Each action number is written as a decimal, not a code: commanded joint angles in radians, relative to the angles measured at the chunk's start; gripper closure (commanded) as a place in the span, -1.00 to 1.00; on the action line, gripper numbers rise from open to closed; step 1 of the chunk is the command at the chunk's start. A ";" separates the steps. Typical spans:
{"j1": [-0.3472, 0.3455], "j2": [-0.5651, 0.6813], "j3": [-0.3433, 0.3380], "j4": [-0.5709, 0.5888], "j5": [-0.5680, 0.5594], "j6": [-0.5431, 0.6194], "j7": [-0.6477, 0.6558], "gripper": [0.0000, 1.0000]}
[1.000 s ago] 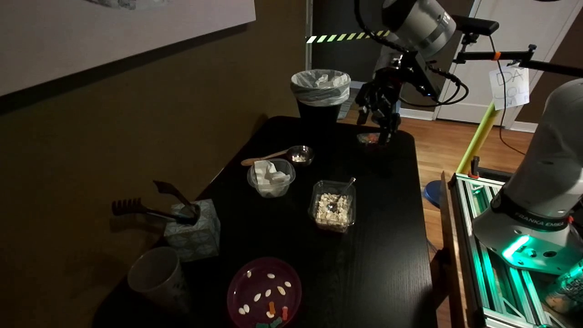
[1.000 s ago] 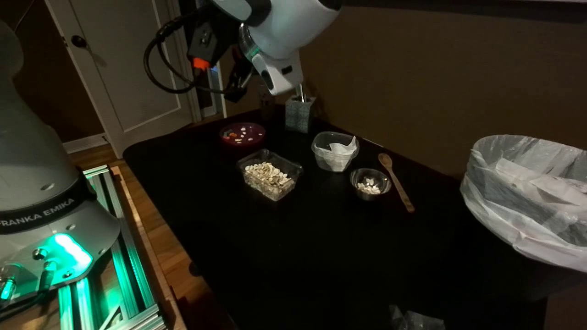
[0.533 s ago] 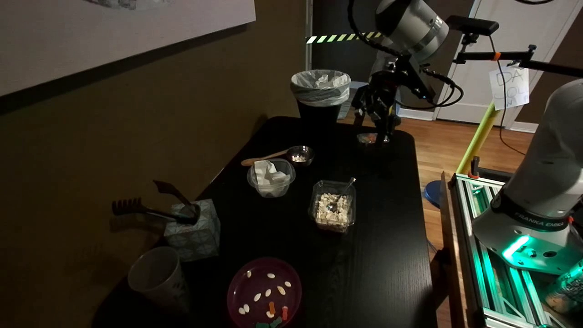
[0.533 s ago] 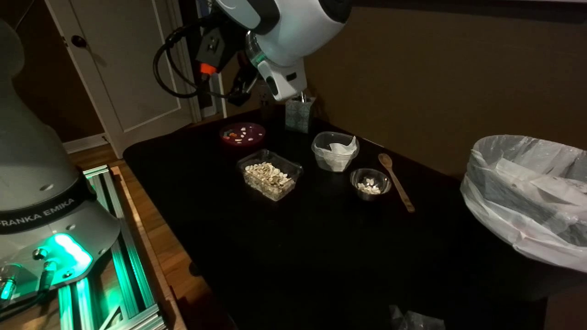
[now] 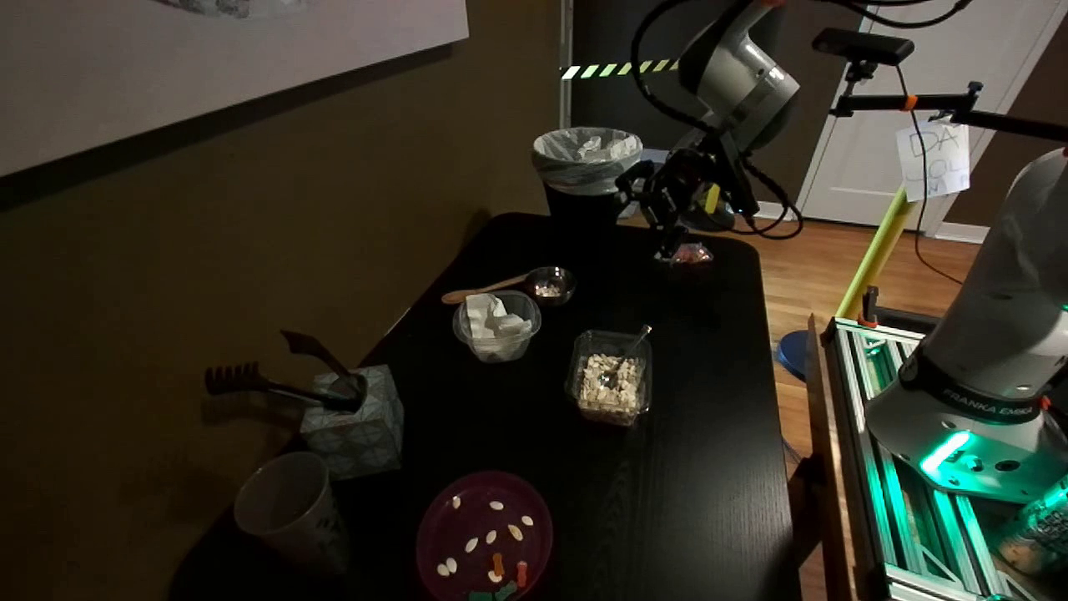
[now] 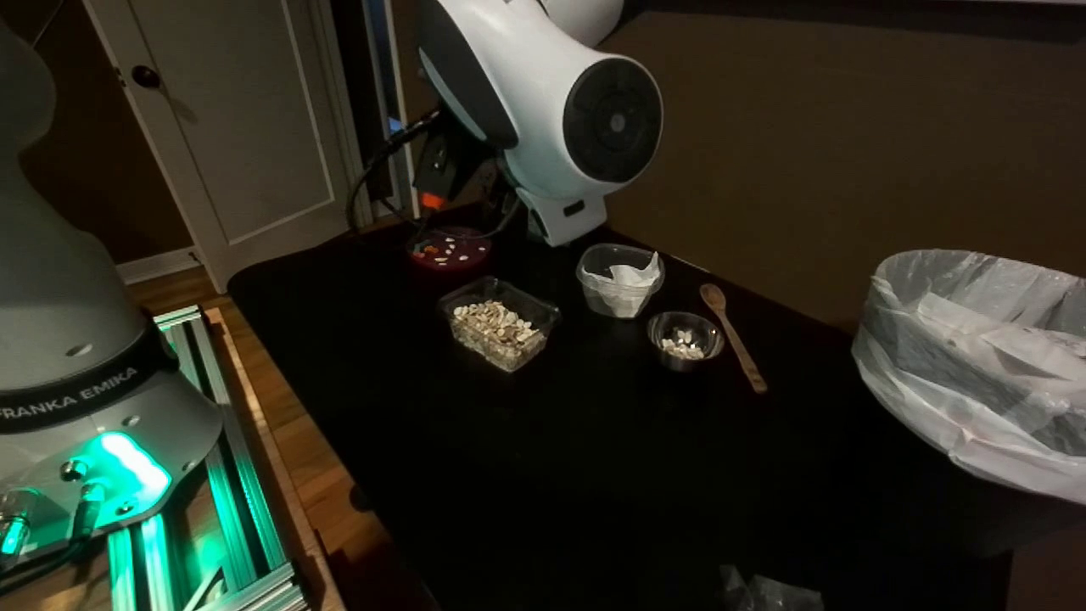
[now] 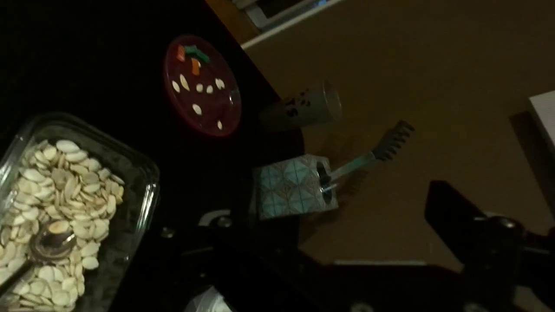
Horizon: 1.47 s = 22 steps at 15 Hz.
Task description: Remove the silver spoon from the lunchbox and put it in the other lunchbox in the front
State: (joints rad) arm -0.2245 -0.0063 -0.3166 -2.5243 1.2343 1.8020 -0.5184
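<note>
Upper right of centre, the end effector [image 5: 644, 225] gapes empty, I'd guess to straddle the spoon [image 7: 47, 248] leaning in the box [image 5: 602, 341].

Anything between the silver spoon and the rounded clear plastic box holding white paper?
Only the walls of the square clear plastic box holding the silver spoon; from there to the rounded clear plastic box, nothing visible stands in the way.

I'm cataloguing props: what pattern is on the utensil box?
Bluish diamonds on the utensil box, clearest in the wrist view.
</note>
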 commanded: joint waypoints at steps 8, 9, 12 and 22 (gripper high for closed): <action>-0.046 0.017 0.013 -0.009 0.099 0.061 -0.157 -1.00; -0.058 0.043 0.002 0.004 0.112 0.018 -0.184 -1.00; -0.097 0.104 -0.029 0.025 0.133 -0.003 -0.365 -1.00; -0.172 0.228 -0.075 0.059 0.105 0.035 -0.561 -1.00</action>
State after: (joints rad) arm -0.3971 0.2229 -0.3907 -2.4655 1.3407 1.8377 -1.0814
